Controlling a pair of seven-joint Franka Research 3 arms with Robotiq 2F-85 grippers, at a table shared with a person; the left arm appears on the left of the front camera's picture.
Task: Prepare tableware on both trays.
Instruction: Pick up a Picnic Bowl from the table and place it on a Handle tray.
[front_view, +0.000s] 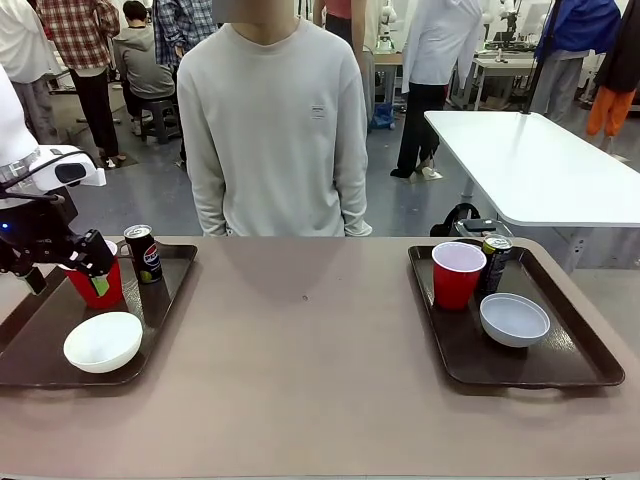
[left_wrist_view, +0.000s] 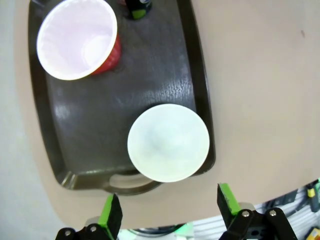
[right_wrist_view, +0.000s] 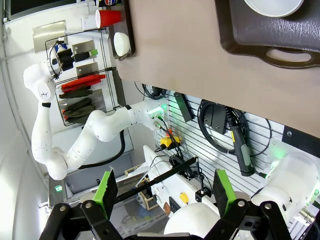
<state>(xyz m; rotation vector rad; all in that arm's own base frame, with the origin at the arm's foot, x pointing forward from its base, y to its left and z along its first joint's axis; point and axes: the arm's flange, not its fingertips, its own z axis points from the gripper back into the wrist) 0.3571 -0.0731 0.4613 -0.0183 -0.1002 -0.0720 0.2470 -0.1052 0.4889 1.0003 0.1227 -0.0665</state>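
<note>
Left gripper (left_wrist_view: 167, 212) hangs spread and empty above the left tray (left_wrist_view: 197, 95), where red cup (left_wrist_view: 80, 37), cream bowl (left_wrist_view: 168, 142) and can (front_view: 143, 253) sit. Lift straight up, I judge, avoiding the cup rim.

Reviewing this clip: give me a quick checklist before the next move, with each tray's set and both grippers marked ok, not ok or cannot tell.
1. Left dark brown plastic tray holds a red plastic cup, a cream-white round bowl and a slim dark can: ok.
2. Right dark brown plastic tray holds a red cup, a pale grey-white bowl and a dark can: ok.
3. All items upright: ok.
4. Left gripper open, empty: ok.
5. Right gripper open, empty, off the table: ok.
6. Left gripper clear of the red cup: cannot tell; they overlap in the front view.
</note>
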